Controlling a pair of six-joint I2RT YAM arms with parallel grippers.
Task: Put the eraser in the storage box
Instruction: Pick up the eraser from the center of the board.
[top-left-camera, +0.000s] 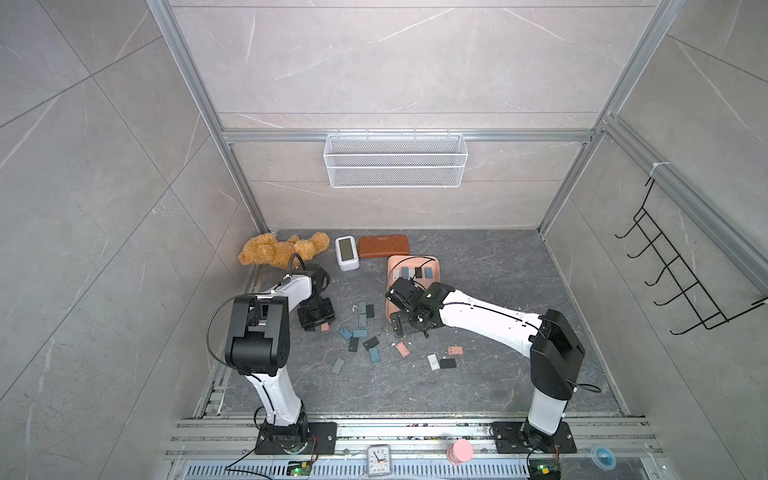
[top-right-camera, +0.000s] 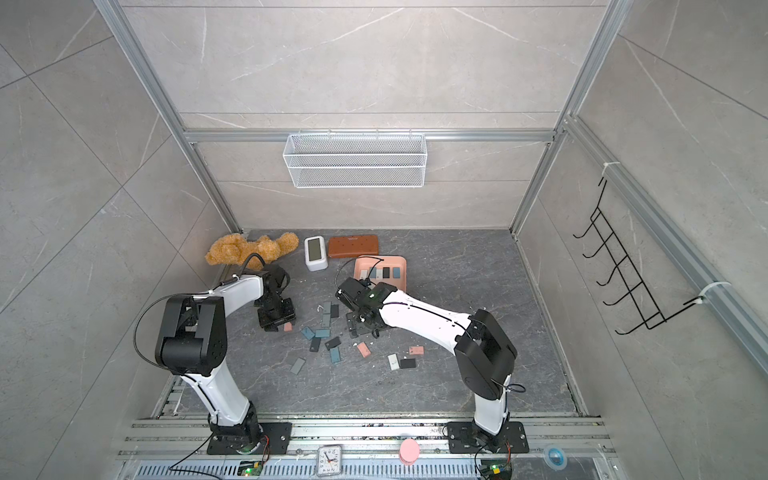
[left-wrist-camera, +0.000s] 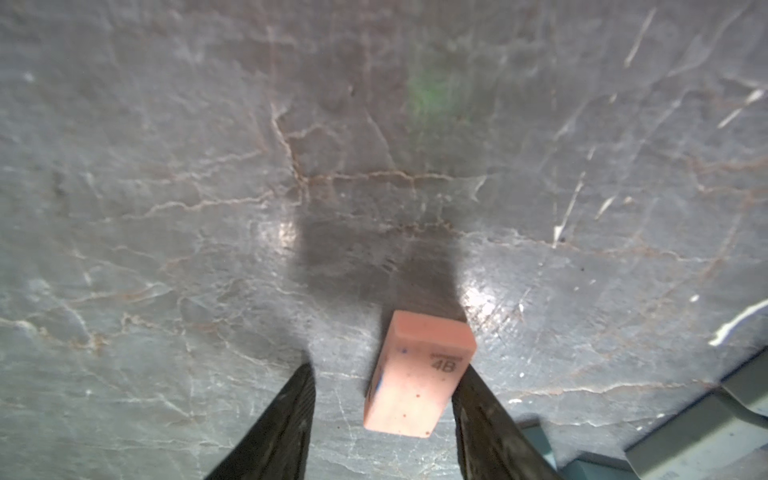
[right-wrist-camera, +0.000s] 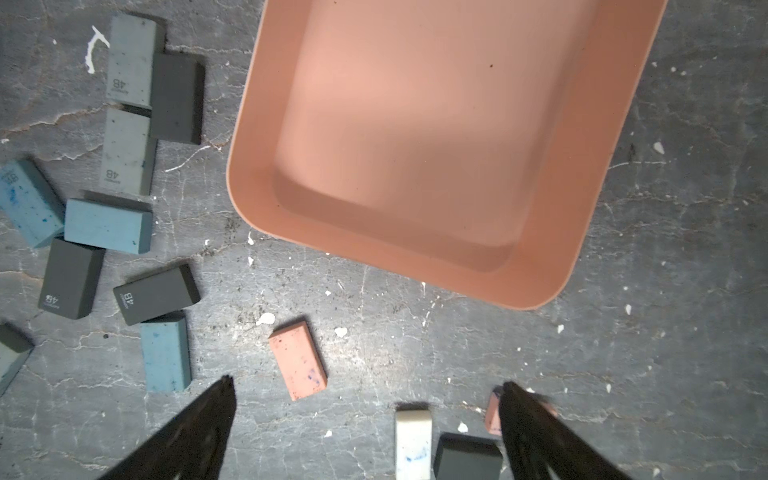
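The left gripper (left-wrist-camera: 385, 369) points down at the dark stone table (left-wrist-camera: 208, 187), its jaws partly drawn in around a pink eraser (left-wrist-camera: 419, 374) stamped 4B. The eraser sits on the table between the two fingers. One finger (left-wrist-camera: 482, 411) meets its long side, while a strip of bare table separates it from the opposite finger (left-wrist-camera: 286, 415), so it is flanked but not clamped. In a top view the same eraser (top-left-camera: 325, 327) peeks out at the gripper's tip.

Just beyond this gripper, towards the other arm, loose erasers (top-left-camera: 358, 332) in blue, grey and black lie scattered. Past them, well apart from the left gripper, is the storage box (top-left-camera: 434, 262), with a row of erasers (top-left-camera: 417, 273) at its far end.

The right gripper (right-wrist-camera: 365, 382) hangs over the table with jaws spread wide and nothing between them. The box's near rim (right-wrist-camera: 249, 137) lies ahead of its tips. A second pink eraser (right-wrist-camera: 298, 360) lies on the table below.
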